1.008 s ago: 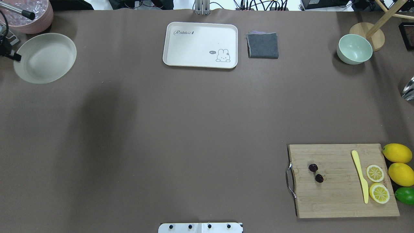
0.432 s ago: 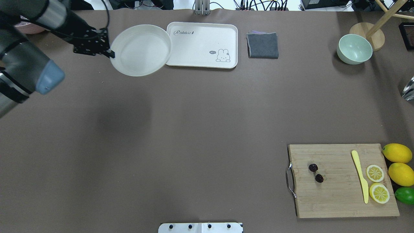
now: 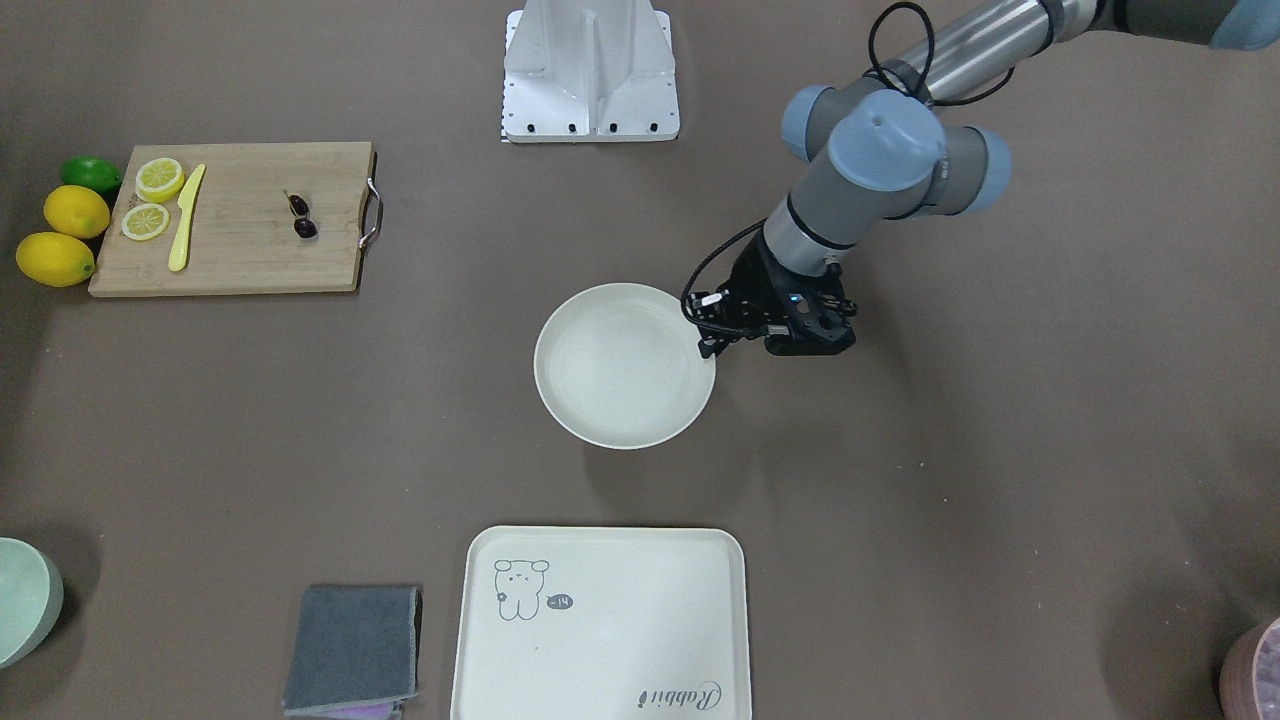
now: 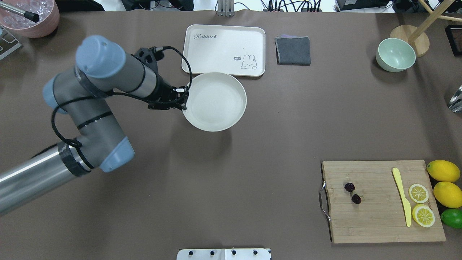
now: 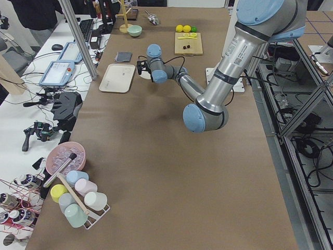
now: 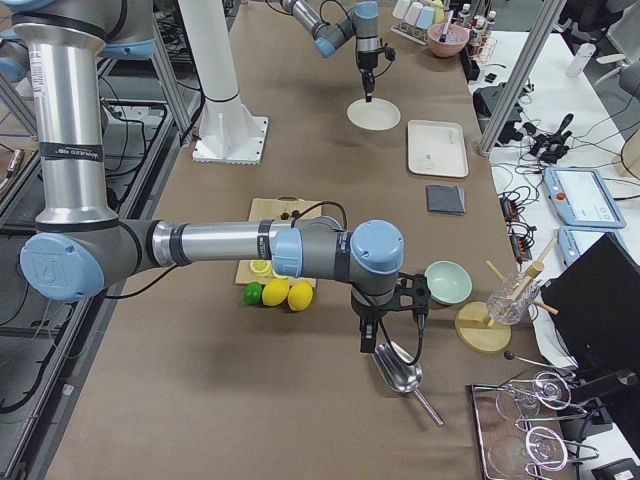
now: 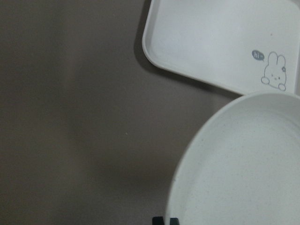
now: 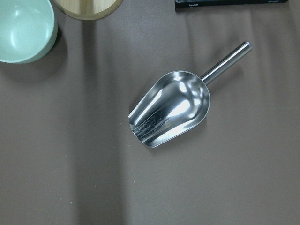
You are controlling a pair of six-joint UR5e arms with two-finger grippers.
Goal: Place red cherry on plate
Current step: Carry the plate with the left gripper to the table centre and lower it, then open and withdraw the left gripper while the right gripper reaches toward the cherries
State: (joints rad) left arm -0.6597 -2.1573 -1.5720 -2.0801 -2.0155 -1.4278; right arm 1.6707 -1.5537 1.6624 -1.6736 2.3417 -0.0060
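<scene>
The red cherry (image 4: 352, 193), a dark pair joined by stems, lies on the wooden cutting board (image 4: 375, 220) at the near right, also in the front-facing view as the cherry (image 3: 300, 217). The plate (image 4: 216, 104) is a round cream dish held just above the table, near the tray's front edge. My left gripper (image 4: 183, 98) is shut on the plate's left rim; the left wrist view shows the plate (image 7: 243, 173) with the fingertips at its edge. My right gripper (image 6: 368, 342) hangs far right over a metal scoop; it is open.
A cream tray (image 4: 223, 50) with a rabbit drawing, a grey cloth (image 4: 293, 50) and a pale green bowl (image 4: 396, 55) line the far side. The board also carries lemon slices and a yellow knife (image 4: 402, 196); whole lemons (image 4: 443, 170) lie beside it. The scoop (image 8: 171, 110) lies at the right end.
My left arm has swung in from the far left, carrying the plate rightward and nearer, from the table's left corner to just in front of the tray. The cherry has not moved.
</scene>
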